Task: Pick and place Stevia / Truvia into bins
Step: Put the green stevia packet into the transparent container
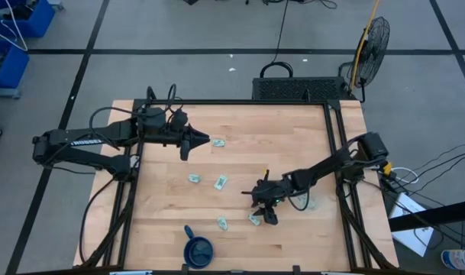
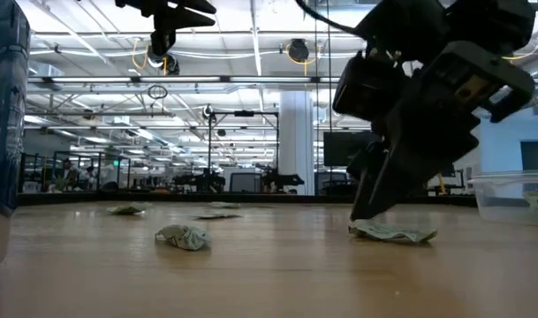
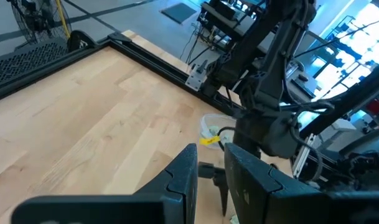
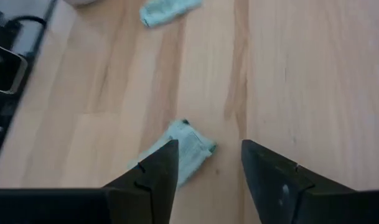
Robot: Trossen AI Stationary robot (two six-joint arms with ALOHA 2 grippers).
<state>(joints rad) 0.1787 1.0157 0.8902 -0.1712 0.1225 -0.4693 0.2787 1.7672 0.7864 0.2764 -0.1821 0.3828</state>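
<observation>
Right tool [image 4: 208, 180] lowered with fingers spread over a small crumpled pale green paper sachet [image 4: 180, 151] lying on the wooden table [image 4: 301, 74]; left tool [image 1: 204, 140] raised, part-open, holding nothing.

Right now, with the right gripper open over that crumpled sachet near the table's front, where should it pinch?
Pinch the sachet across its narrow width, coming in at a slant. It lies flat and crumpled on the table, partly under one finger of the right gripper, so the open jaws likely need shifting sideways to straddle it first.

No text or label can be read anywhere
</observation>
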